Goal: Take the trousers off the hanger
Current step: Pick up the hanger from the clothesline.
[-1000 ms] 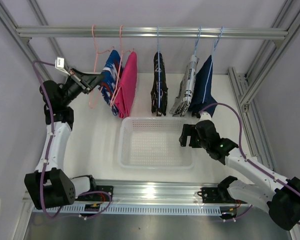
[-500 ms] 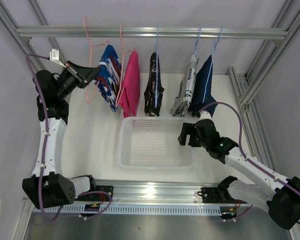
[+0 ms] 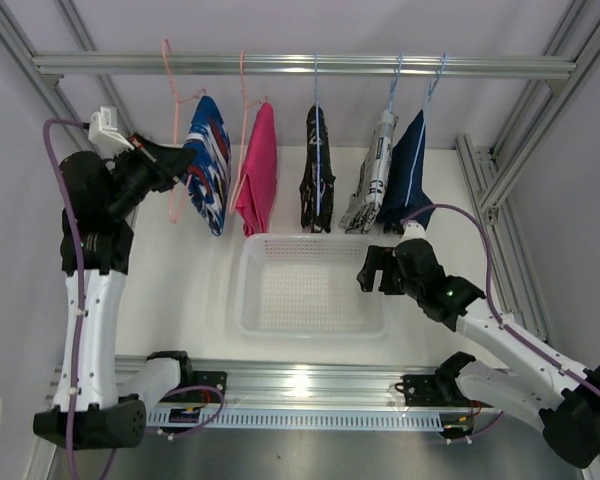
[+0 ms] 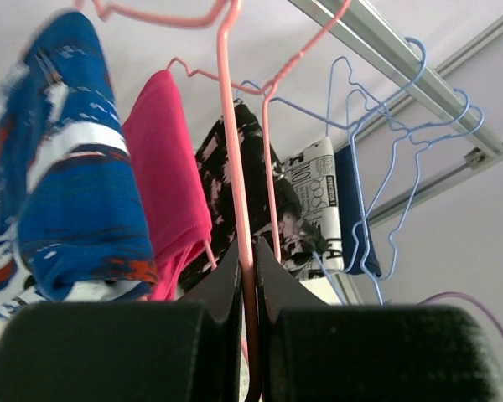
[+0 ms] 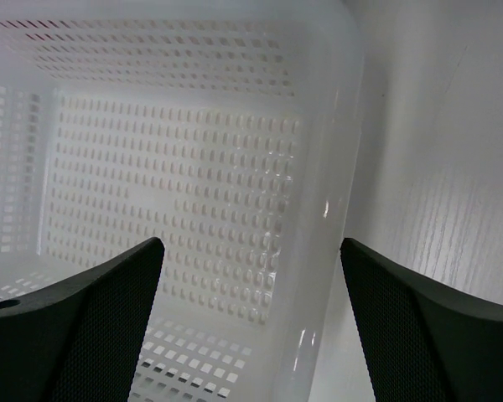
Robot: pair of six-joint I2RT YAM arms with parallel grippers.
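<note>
- Well, a metal rail (image 3: 300, 65) runs left to right across the far side, and all five trousers hang in a row, four of them from the rail.
- From the left they are the blue patterned trousers (image 3: 205, 165), the pink trousers (image 3: 258, 170), the black-and-white trousers (image 3: 317, 170), the white printed trousers (image 3: 375, 170) and the dark denim trousers (image 3: 410, 165).
- The two on the left hang on pink wire, the other three on blue hangers (image 3: 396, 80).
- The left gripper (image 4: 247, 251) is raised at the far left. Its fingers (image 4: 222, 276) are pinched tight on the thin wire of the pink hanger (image 4: 235, 151) that carries the blue patterned trousers.
- That hanger's hook shows a little higher than the others. It no longer rests on the rail.
- The right gripper (image 3: 380, 270) hangs low over the right rim of the basket (image 3: 248, 290). Its jaws are spread wide and hold nothing.
- The basket is white perforated plastic. It sits in the middle of the table (image 3: 180, 280), near the hanging row, and I can see nothing lying in it.
- The table is plain white with a faint grain.
- Aluminium frame posts (image 3: 520, 130) rise at the far corners, a metal track (image 3: 300, 380) lines the near edge, and the walls (image 3: 10, 180) are pale.
</note>
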